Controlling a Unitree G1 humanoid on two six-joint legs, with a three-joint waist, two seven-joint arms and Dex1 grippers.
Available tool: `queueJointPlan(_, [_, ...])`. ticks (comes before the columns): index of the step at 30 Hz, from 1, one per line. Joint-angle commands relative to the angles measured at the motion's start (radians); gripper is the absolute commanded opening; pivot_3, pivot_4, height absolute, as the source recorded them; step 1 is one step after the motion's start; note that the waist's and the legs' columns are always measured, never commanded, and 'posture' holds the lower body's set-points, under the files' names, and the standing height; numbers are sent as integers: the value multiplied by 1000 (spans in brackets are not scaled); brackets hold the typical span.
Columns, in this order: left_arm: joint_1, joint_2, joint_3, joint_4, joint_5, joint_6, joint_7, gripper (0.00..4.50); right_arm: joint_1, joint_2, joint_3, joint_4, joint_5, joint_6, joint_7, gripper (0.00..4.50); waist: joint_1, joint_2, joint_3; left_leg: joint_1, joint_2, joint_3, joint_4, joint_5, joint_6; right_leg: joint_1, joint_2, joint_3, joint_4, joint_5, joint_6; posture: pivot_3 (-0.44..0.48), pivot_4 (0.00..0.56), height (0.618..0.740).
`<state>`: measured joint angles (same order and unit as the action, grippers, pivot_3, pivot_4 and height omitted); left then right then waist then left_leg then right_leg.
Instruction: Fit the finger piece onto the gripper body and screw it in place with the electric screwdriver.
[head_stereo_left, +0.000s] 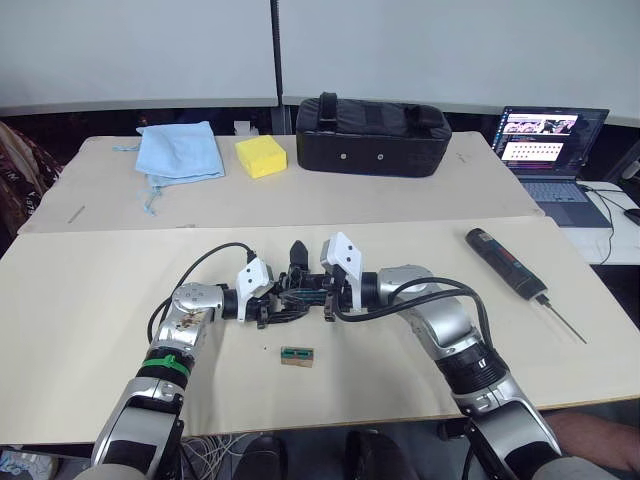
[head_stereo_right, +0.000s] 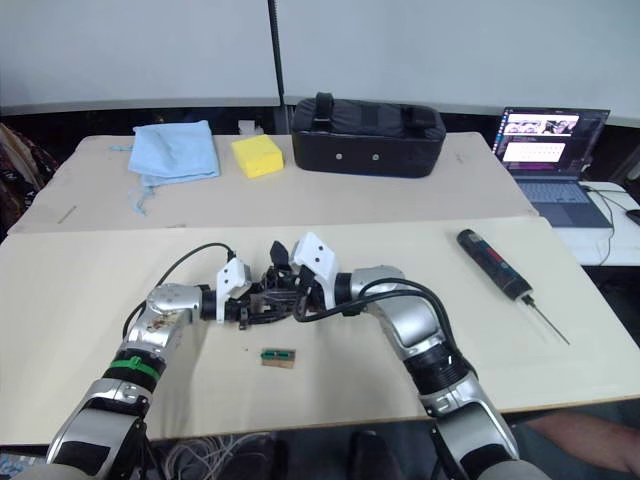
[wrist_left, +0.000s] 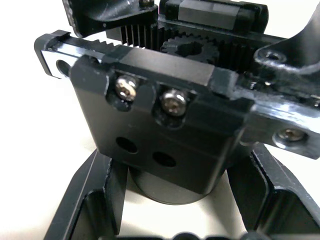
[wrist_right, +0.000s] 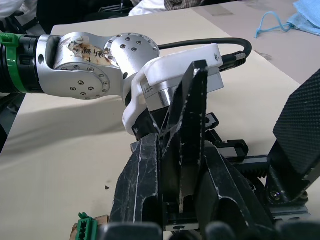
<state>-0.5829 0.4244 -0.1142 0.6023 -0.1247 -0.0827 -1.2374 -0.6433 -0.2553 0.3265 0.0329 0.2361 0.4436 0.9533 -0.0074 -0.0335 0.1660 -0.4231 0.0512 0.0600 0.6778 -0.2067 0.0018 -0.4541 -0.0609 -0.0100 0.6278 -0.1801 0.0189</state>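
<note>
1. Now, operator, your two end effectors meet over the middle of the near tabletop (head_stereo_left: 90, 300), well back from its front edge.
2. Your left end effector (wrist_left: 170, 200) is clamped on the gripper body (wrist_left: 165, 135): its black fingers (wrist_left: 92, 200) flank the round base, with two silver screws facing the wrist camera.
3. Your right end effector (wrist_right: 180, 200) pinches the finger piece (wrist_right: 187, 130), which stands upright, its foot down at the gripper body's toothed rail.
4. You can see the electric screwdriver (head_stereo_left: 507, 264) lying flat near the right edge, bit pointing toward the front right corner, well apart from both arms.
5. A small green-topped block (head_stereo_left: 296, 356) lies just in front of the end effectors.
</note>
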Motion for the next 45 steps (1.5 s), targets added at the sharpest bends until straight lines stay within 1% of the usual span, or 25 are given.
queueJointPlan(1, [19,2,-28,-3,5,16,-24,2325,5,10,13,21,-13,-12,-6,430,-2,0,0,0,0,0,0,0,0,0,0,0,0,0,0,0,150,740])
queueJointPlan(8, [18,-1,-27,2,5,15,-20,2325,-15,1,24,74,-29,-20,14,430,-4,0,0,0,0,0,0,0,0,0,0,0,0,0,1,0,150,740])
queueJointPlan(14, [10,-2,-24,11,7,12,-13,2325,-29,-25,43,96,-32,25,41,430,-4,0,-1,1,0,0,0,0,0,0,0,0,0,0,1,0,150,740])
queueJointPlan(20, [-13,-1,-12,54,9,-8,-5,2325,-65,-3,29,133,-26,58,24,430,-4,1,-5,2,0,0,0,0,0,1,0,0,0,0,0,0,150,740])
queueJointPlan(27, [-16,-4,-15,63,9,-19,-9,2325,-52,-13,18,88,-16,20,41,430,-4,1,-6,4,0,0,0,0,0,3,0,0,1,-1,0,0,150,740])
queueJointPlan(31, [-8,-5,-16,54,7,-18,-8,2325,-41,-2,-22,36,19,11,26,430,-2,1,-6,4,0,0,0,0,0,3,0,0,1,-1,0,0,150,740])
queueJointPlan(33, [-4,-5,-15,53,7,-19,-6,2325,-34,-4,-27,4,35,0,37,1486,-2,1,-6,3,0,0,0,0,0,3,0,0,0,-1,0,0,150,740])
queueJointPlan(37, [7,-8,-14,49,5,-19,0,2325,-17,0,-40,-45,52,-81,56,2882,-2,1,-6,2,0,0,0,0,0,2,0,0,0,-1,0,0,150,740])
queueJointPlan(39, [14,-7,-12,48,4,-20,3,2325,-14,4,-53,-53,50,-113,45,3515,-3,1,-6,2,0,0,0,0,0,2,0,0,0,-1,0,0,150,740])
queueJointPlan(40, [18,-6,-11,47,4,-21,4,2325,-14,4,-59,-55,52,-118,44,3906,-3,1,-6,2,0,0,0,0,0,2,0,0,0,-1,0,0,150,740])
queueJointPlan(42, [25,-4,-11,44,3,-22,5,2325,-14,7,-73,-56,62,-138,51,4449,-4,1,-6,2,0,0,0,0,0,2,0,0,0,-1,0,0,150,740])
queueJointPlan(45, [32,-3,-10,40,1,-22,10,2325,-9,13,-91,-60,83,-177,68,4449,-5,1,-6,2,0,0,0,0,0,1,0,0,0,-1,0,0,150,740])
